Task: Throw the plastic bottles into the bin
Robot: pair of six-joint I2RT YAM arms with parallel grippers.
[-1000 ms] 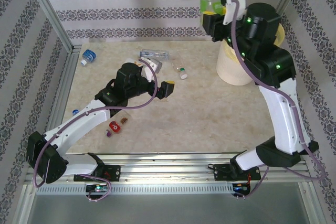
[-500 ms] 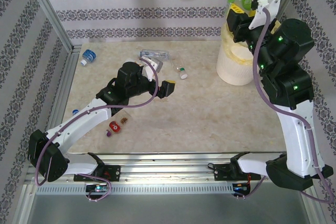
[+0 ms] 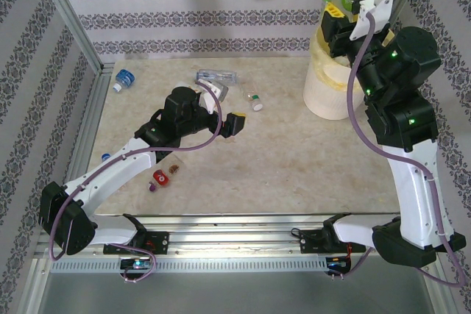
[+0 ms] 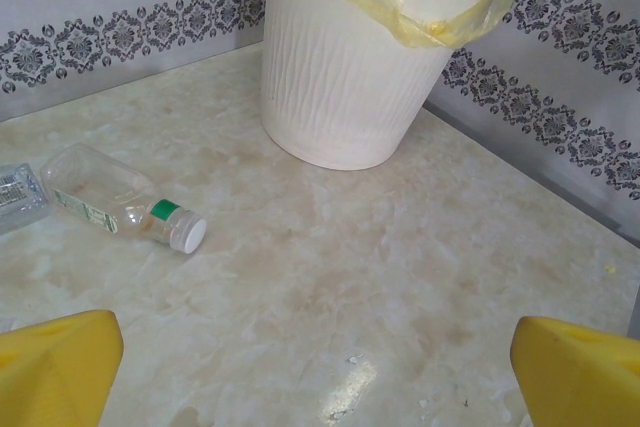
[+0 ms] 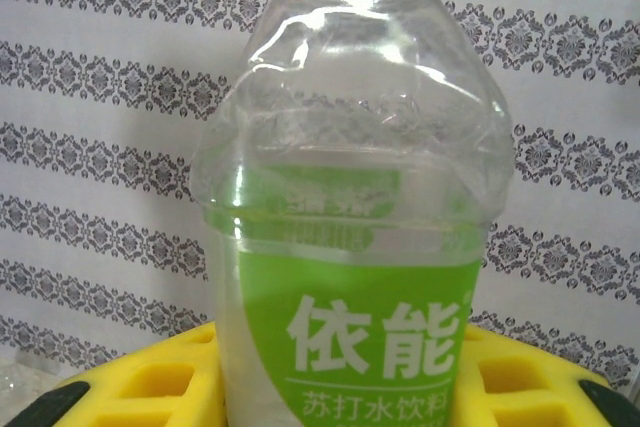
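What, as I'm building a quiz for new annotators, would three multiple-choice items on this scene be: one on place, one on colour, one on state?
1. Where does the bin stand on the table?
A. at the far right
B. at the near left
C. in the centre

2. What colour is the label of the bottle in the right gripper?
A. red
B. blue
C. green

3. How is the left gripper?
A. shut on a bottle
B. open, holding nothing
C. shut on the bin's rim

Key:
1 A: the top view shows it by the back wall, on the right.
2 C: the right wrist view shows a green label with white characters.
3 B: its yellow fingers stand wide apart over bare table.
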